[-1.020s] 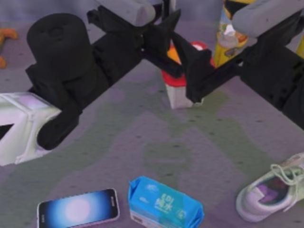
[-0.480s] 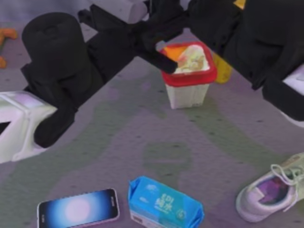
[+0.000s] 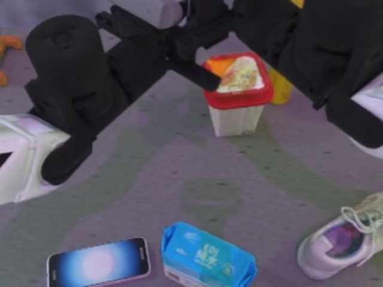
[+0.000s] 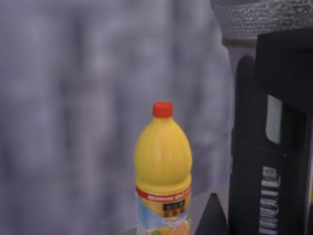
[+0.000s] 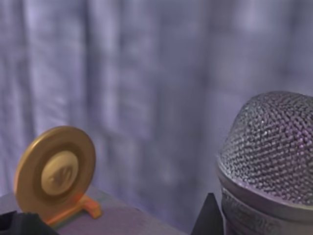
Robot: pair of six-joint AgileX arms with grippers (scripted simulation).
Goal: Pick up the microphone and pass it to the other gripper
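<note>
Both arms meet high over the back middle of the table. The microphone (image 4: 274, 147) shows in the left wrist view as a black handle with a silver mesh head on top, right beside my left gripper's fingertip (image 4: 211, 218); my left gripper (image 3: 191, 60) is shut on it. In the right wrist view the mesh head (image 5: 269, 161) fills the space just beside one fingertip (image 5: 209, 220) of the other gripper, my right one (image 3: 239, 33), which stands open. In the top view the microphone is lost among the black arm parts.
Below the grippers stands a red-rimmed white food cup (image 3: 236, 98), with a yellow juice bottle (image 4: 163, 171) behind it. A smartphone (image 3: 99, 263) and a blue tissue pack (image 3: 206, 257) lie at the front, a sneaker (image 3: 344, 242) at the front right. A gold disc (image 5: 56, 171) stands at the back.
My right arm has swung in from the right toward the left gripper, its black wrist now covering the top right. My left arm has barely shifted.
</note>
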